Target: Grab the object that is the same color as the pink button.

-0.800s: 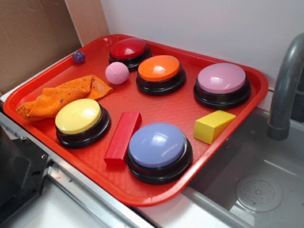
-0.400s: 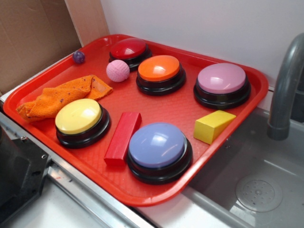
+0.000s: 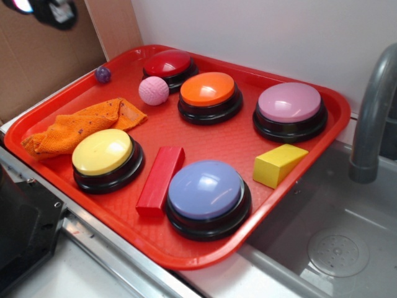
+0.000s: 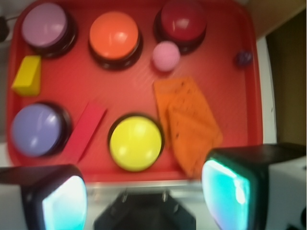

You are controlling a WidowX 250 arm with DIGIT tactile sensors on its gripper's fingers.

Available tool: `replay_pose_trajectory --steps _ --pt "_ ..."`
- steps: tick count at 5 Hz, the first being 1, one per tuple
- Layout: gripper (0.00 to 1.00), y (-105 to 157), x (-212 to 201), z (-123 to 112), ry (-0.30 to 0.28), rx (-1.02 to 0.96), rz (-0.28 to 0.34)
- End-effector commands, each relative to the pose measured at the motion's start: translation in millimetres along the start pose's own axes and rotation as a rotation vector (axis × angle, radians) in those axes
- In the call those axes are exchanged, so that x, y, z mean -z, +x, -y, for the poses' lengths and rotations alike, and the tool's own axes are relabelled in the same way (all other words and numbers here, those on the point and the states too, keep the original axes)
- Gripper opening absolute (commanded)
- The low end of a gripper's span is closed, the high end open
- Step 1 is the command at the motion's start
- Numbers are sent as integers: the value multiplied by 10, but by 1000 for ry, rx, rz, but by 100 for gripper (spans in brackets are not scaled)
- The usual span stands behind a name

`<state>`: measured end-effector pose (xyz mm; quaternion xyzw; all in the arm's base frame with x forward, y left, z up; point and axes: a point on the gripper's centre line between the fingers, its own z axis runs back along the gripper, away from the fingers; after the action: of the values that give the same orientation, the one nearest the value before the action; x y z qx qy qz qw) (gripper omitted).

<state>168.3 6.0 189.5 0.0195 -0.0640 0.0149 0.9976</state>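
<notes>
Wrist view: my claw (image 4: pixel 144 199) hangs spread and empty; the pink ball (image 4: pixel 166 56) lies ahead, slightly right, touching the red button (image 4: pixel 183 20), I think. No readable writing.

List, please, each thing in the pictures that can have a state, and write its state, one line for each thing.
hand: open, empty, high above the tray's near edge
pink ball: free on the tray, close to the red button
pink button: untouched
orange cloth: crumpled, lying beside the yellow button
red block: lying flat
yellow wedge: resting on the tray
purple ball: free near the tray rim
</notes>
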Motion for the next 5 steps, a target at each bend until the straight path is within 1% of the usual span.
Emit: replay_pose_trajectory --steps 1,2,3,4,5 --pt "100 344 552 -285 -2 -146 29" --pt "100 475 818 -461 0 -270 68" --pt "100 592 1032 -541 -51 -349 41" --pt "100 711 1230 -550 -101 -390 30" --pt "100 821 1407 -550 -167 -356 17"
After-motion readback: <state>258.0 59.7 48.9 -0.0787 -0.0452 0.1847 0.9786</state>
